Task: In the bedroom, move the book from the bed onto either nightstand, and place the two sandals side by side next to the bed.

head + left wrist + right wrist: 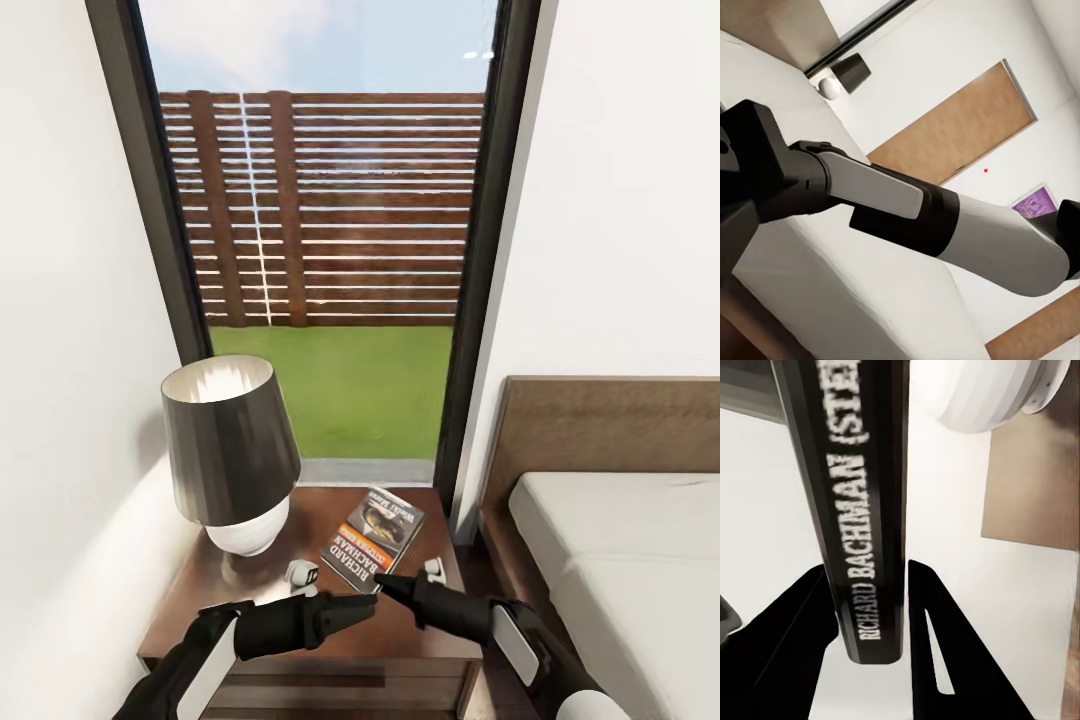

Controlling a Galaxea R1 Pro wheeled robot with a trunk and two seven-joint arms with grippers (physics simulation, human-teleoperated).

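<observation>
Book (pixel 374 540) first: it is held above the nightstand (pixel 260 590) beside the lamp (pixel 232 455), cover up, its near corner at the tips of my right claw (pixel 384 583). The right wrist view looks along its spine (pixel 866 510), lettering "Richard Bachman", standing between my two dark fingers (pixel 934 652). They flank it closely; one side looks pressed to it, the other shows a thin sliver of light, so I judge I am grasping the book loosely or am right at letting go, and I cannot be surer than that.

My left claw (pixel 358 603) hovers over the front of the nightstand, tip near the right one; whether it is parted or clenched I cannot tell. Two small white objects (pixel 300 573) sit near the book's near edge; I cannot tell what they are.

What could go wrong: if, after setting the book down, I pull back while a finger drags on the spine, the book may slide toward the front edge or tip off. A sideways swing could knock the lamp, or my two claws could bump, being so near each other.

From the head I see how the book is held over the wood and the bed (pixel 620 560) just to the right. The right wrist gives the grip itself. The left wrist view shows my right forearm (pixel 967 225) crossing it, with a brown door (pixel 960 127) and a purple picture (pixel 1033 201) beyond.
</observation>
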